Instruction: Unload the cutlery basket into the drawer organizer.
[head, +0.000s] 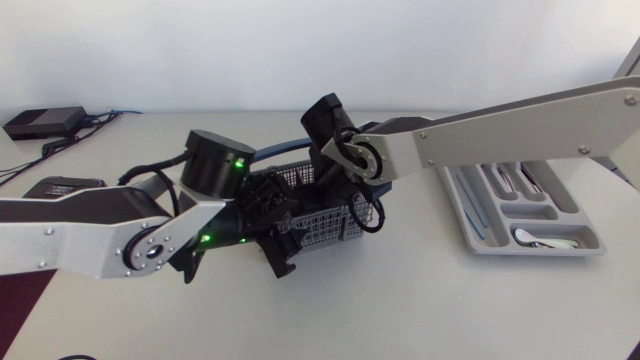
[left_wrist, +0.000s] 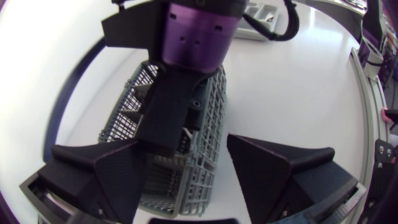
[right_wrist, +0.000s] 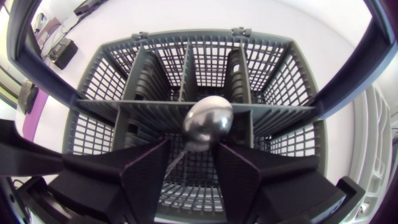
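Grey grid-mesh basket (right_wrist: 205, 56), shiny silver spoon (right_wrist: 208, 122), blk fingers (right_wrist: 146, 171) (organizer (head: 480, 238) light grey too).

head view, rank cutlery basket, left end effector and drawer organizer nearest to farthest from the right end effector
1. cutlery basket: directly under the right end effector.
2. left end effector: close beside it, at the basket's edge.
3. drawer organizer: far off on the right side.
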